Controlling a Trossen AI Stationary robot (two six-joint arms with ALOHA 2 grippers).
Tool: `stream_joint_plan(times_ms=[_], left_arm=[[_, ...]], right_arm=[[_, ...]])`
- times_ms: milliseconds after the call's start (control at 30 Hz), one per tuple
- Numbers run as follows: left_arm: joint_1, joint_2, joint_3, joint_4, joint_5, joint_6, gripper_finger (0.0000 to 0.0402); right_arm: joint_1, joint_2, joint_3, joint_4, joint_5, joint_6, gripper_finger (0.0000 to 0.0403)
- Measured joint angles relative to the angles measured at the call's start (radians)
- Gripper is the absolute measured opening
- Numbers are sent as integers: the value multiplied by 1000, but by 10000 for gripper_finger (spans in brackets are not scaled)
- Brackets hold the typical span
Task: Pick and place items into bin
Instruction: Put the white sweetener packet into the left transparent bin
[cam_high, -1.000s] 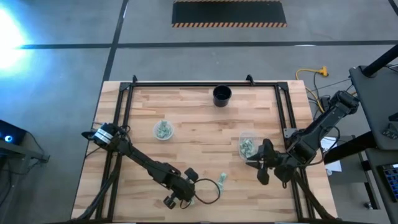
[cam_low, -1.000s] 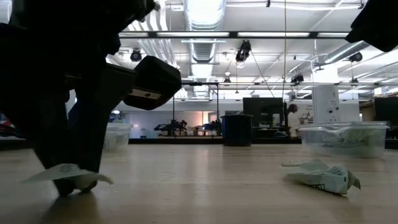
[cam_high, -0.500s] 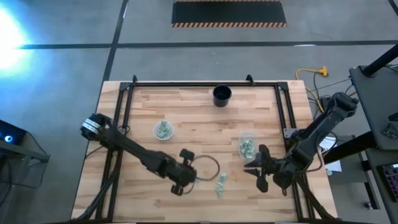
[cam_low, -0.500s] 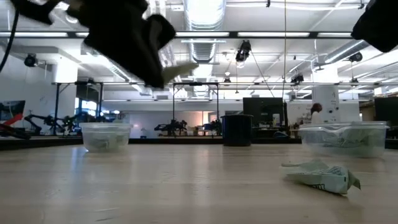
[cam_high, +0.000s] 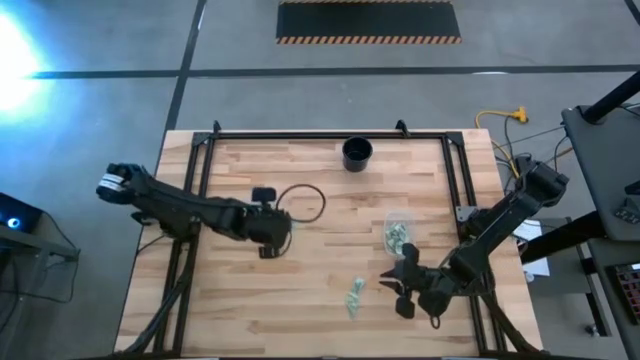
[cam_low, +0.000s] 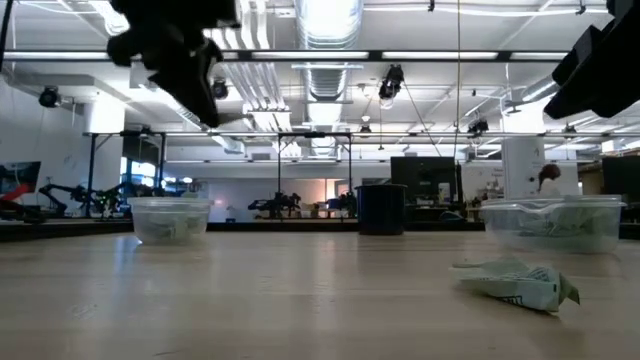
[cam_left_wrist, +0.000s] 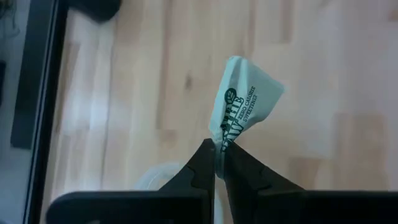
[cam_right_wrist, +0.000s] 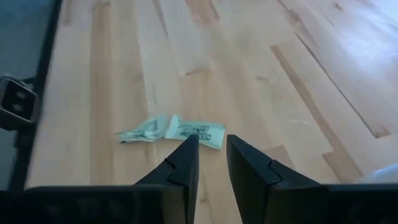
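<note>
- Wooden table (cam_high: 320, 230), black metal frame along its edges.
- Dark cup (cam_high: 357, 153) at 12 o'clock on the table, upright near the far edge, well apart from both my arms.
- Right clear tub (cam_high: 398, 233) at about 3 o'clock from table centre, pale green packets inside; in the low view it stands behind the loose packets.
- Left clear tub (cam_low: 170, 219) at about 9 o'clock from centre, also holding packets; in the high view my left arm covers it, so I only see it whole in the low view.
- Black cable loop (cam_high: 301, 202) hangs off my left wrist, lying over the table just right of that gripper.
- My left gripper (cam_left_wrist: 216, 163) is up off the table over the left tub area, fingers pinched tight on one packet (cam_left_wrist: 242, 106), held by its lower corner; a bit of clear rim shows under the fingers.
- My right gripper (cam_right_wrist: 208, 155) sits near the front right of the table, fingers a narrow gap apart, holding nothing.
- Loose packets (cam_right_wrist: 171, 131) lie flat on the wood just beyond my right fingertips, at about 9 o'clock from that gripper in the high view, not touching it; nothing between.
</note>
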Motion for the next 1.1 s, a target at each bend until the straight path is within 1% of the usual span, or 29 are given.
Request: stream_joint_plan(times_ms=[133,267,400,533,667,833,1000,1100], left_arm=[[54,-54,-83,-44,2,-22,12],[96,-106,-171,-45,5,-53,14],[139,-165,-248,-38,7,-98,15],[168,-212,-298,-26,8,-126,16],[174,-222,-333,-15,15,-128,16],[180,-198,-362,-10,8,-126,17],[187,-183,-380,17,4,-129,38],[187,-195,-379,29,-2,-129,63]], right_arm=[[-11,49,18,5,-1,-22,73],[-34,81,35,16,-20,-24,80],[-70,99,36,61,-115,-52,88],[-103,123,37,127,-200,-83,101],[-124,156,43,157,-221,-91,119],[-142,188,66,161,-236,-97,142],[-159,250,103,176,-362,-143,160],[-161,295,142,186,-394,-155,169]])
